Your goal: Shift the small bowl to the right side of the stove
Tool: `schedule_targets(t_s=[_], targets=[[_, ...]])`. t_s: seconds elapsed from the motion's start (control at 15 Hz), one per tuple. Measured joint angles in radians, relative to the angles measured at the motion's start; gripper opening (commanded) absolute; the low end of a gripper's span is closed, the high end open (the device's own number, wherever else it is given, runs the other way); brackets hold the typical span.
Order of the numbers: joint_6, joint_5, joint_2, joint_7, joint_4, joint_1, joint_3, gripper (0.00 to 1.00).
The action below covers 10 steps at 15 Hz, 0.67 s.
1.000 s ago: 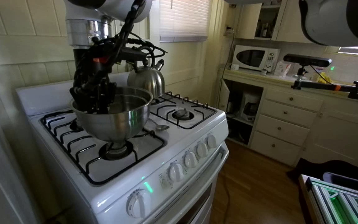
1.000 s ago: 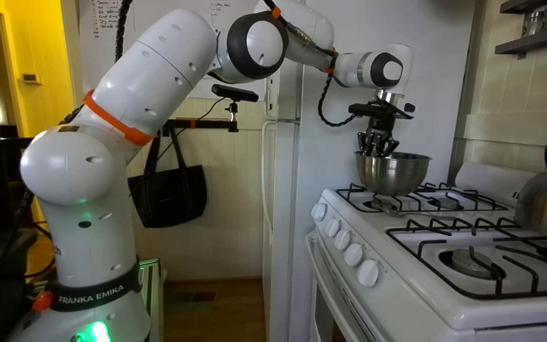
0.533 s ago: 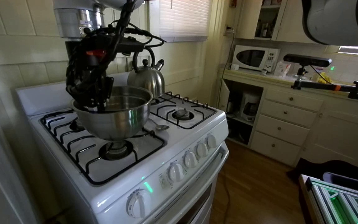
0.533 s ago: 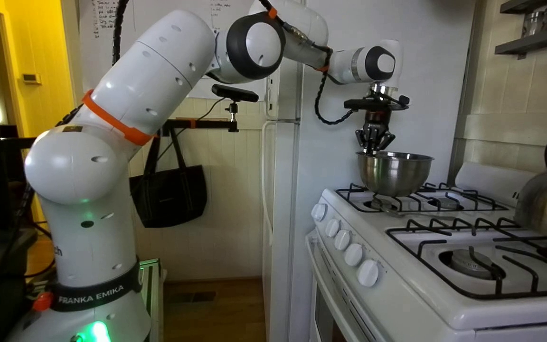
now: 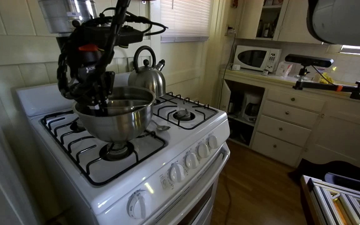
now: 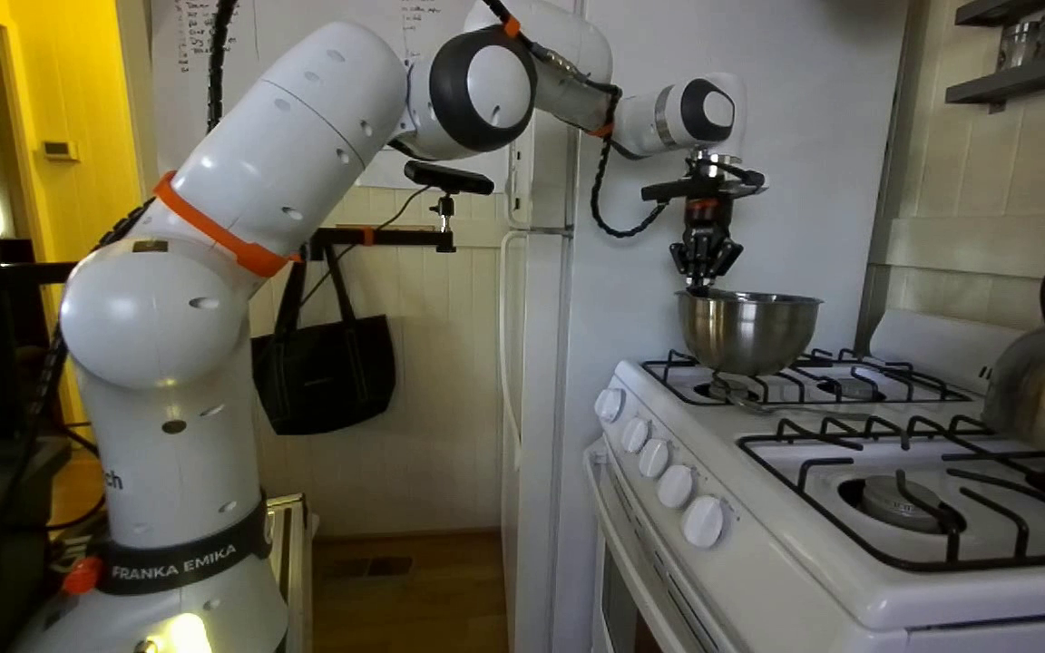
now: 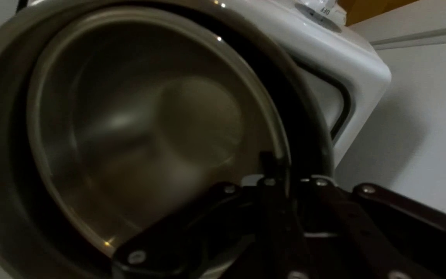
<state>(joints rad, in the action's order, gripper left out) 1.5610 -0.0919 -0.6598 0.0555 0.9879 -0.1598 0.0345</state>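
- Moved since earlier: my claw (image 7: pixel 288 168) drifted leftward, maybe a touch up, as seen in both exterior views; big pot (image 5: pixel 117 126) hardly shifted. Base light (image 6: pixel 189 633) went green to yellow, no idea why.
- Claw: pinching the rim of the small bowl (image 7: pixel 149 116), one finger in, one out, per wrist cam.
- Small bowl pos: nested inside the big pot, on L side of the stove (image 5: pixel 180 140). Not on R side yet, so I'd call it early: grip made, lift-out next.
- Risk, snag: gap btwn bowl & pot is narrow at the claw, so the outer finger could hook the pot on the way up and drag it along. Straight-up pull prob. safest.
- Risk, tipping: I've only got one edge, so the bowl may swing or tilt, esp. if I lift fast.
- Risk, slip: smooth steel & what looks like a shallow bite; any jerk could lose it.
- Risk, en route: carried too low or too far back, it could clip the kettle (image 5: pixel 147 79) at back R, or knock the spoon (image 5: pixel 161 126) mid-stove.
- Risk, set-down: off-centre over the R front burner (image 6: pixel 899 503), it might rock when I let go.
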Motion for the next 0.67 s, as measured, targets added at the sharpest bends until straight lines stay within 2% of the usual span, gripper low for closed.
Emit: schedule_targets(t_s=[0.67], targets=[[0.0, -0.131, 0.057, 0.118, -0.012, -0.067, -0.042, 0.03]])
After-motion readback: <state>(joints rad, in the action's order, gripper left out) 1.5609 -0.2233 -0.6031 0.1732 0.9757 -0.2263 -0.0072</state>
